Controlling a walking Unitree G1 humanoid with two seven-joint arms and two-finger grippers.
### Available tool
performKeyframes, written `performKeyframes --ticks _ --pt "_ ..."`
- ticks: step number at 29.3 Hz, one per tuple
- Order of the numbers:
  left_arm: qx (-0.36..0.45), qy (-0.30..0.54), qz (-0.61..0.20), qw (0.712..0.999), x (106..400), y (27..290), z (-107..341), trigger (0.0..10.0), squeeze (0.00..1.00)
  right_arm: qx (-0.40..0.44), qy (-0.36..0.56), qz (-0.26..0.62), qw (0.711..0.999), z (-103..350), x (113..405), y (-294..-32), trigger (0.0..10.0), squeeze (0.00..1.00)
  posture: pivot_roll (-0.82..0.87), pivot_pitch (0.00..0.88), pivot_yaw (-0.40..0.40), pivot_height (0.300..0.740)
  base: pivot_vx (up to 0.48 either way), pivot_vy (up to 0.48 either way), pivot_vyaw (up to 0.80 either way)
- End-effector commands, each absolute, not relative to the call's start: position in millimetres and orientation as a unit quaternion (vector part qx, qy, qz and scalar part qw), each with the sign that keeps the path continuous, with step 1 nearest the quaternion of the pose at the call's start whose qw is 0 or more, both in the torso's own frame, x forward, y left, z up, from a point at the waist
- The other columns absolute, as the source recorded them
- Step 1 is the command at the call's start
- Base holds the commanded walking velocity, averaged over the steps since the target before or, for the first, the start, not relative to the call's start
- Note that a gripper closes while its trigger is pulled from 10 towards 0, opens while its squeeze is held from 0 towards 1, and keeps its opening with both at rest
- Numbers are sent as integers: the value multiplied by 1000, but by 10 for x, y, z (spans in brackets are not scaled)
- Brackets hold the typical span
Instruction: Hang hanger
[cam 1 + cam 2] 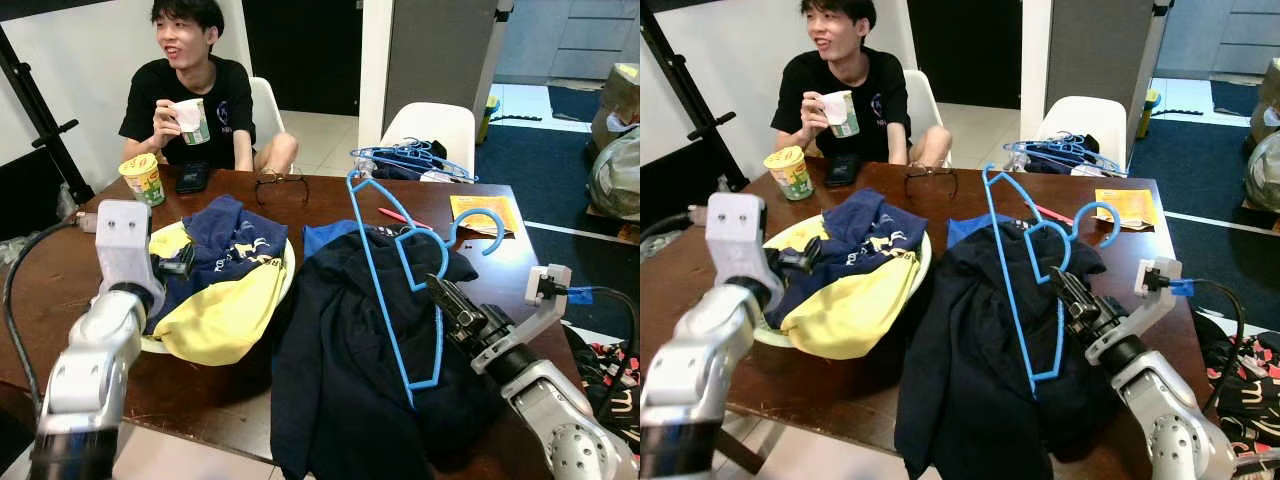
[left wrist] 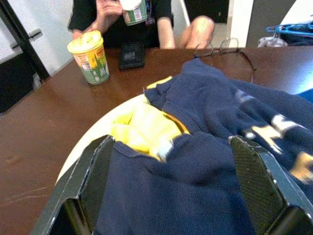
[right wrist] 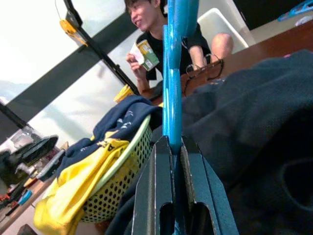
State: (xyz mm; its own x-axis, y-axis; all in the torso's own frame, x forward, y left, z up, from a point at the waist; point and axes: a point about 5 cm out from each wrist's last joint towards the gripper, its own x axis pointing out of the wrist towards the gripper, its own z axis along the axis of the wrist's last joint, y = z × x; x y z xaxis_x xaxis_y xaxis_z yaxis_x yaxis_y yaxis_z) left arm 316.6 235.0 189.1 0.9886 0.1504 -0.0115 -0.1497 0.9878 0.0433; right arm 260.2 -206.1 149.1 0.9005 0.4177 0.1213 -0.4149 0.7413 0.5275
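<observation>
The right gripper [image 1: 437, 290] is at the right side of the brown table [image 1: 40, 290], and its two black fingers are pressed together on the thin bar of a blue hanger [image 1: 395, 290]; in the right wrist view the blue bar [image 3: 172, 88] stands up directly from between the closed fingers. The hanger lies tilted over a dark navy garment [image 1: 340, 370], which is spread on the table and hangs over the near edge, and the hook of the hanger [image 1: 478, 222] points to the far right, near an orange packet [image 1: 484, 212]. The left gripper [image 2: 171, 191] hovers over a pale laundry basket [image 1: 288, 268] on the left side of the table, with its fingers spread wide apart above a navy blue shirt [image 2: 210, 161] that lies on yellow clothes [image 1: 225, 315]; it seems not to touch the cloth, but this is hard to judge. Behind the basket, on the table, stand a yellow and green cup [image 1: 142, 178], a dark phone [image 1: 191, 178] and a pair of glasses [image 1: 281, 181]. At the far right corner is a pile of more blue hangers [image 1: 410, 158], in front of a white chair [image 1: 430, 125]. A person in a black T-shirt [image 1: 190, 95] sits at the far side and holds a cup in one hand [image 1: 165, 118].
</observation>
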Motion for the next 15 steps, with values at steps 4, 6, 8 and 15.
performKeyframes --ticks 4,6,8,15 --pt "1 28 89 996 3226 2497 1811 10000 0 272 10 223 936 1492 2581 -2061 10000 0 -88 53 53 740 0 0 0" --pt "-13 41 84 996 3261 2492 1765 10000 0 266 10 220 939 1496 2570 -2080 10000 0 -99 57 52 740 0 0 0" --pt "-22 48 80 995 3274 2474 1743 10000 0 264 11 218 939 1497 2566 -2089 10000 0 -99 57 52 740 0 0 0" --pt "-29 83 43 995 3300 2297 1654 10000 0 259 12 216 942 1502 2563 -2105 10000 0 -100 57 50 740 0 0 0"
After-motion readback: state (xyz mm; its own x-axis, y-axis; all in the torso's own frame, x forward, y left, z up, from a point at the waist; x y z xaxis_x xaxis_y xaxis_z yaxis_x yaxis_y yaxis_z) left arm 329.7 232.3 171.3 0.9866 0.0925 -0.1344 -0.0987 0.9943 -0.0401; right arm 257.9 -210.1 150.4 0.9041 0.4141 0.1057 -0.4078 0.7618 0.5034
